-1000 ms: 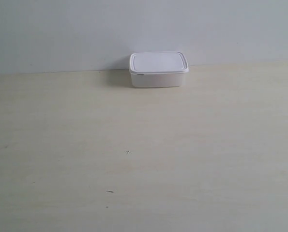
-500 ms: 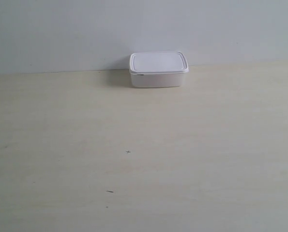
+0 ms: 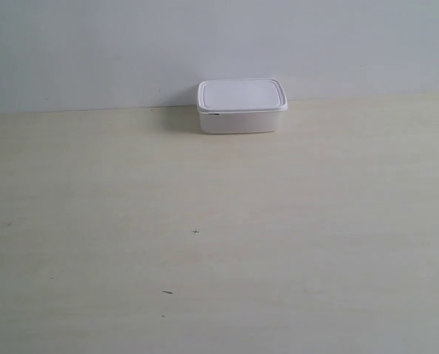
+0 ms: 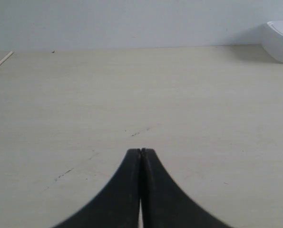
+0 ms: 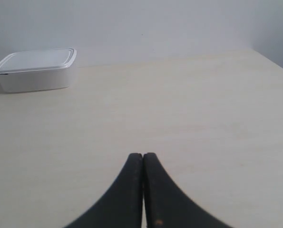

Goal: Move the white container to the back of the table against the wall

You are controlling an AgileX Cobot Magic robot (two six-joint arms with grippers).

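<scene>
The white container (image 3: pixel 241 105), lid on, stands at the far side of the cream table (image 3: pixel 219 243), close against the pale wall (image 3: pixel 130 44). It also shows as the box (image 5: pixel 35 69) in the right wrist view and as a cut-off corner (image 4: pixel 280 42) in the left wrist view. My left gripper (image 4: pixel 141 151) is shut with nothing in it, well away from the container. My right gripper (image 5: pixel 143 155) is shut too, empty, with bare tabletop between it and the container. Neither arm appears in the exterior view.
Tiny dark specks (image 3: pixel 195 232) mark the tabletop. The table's side edge (image 4: pixel 1 62) shows in the left wrist view. Another table edge (image 5: pixel 274 61) shows in the right wrist view.
</scene>
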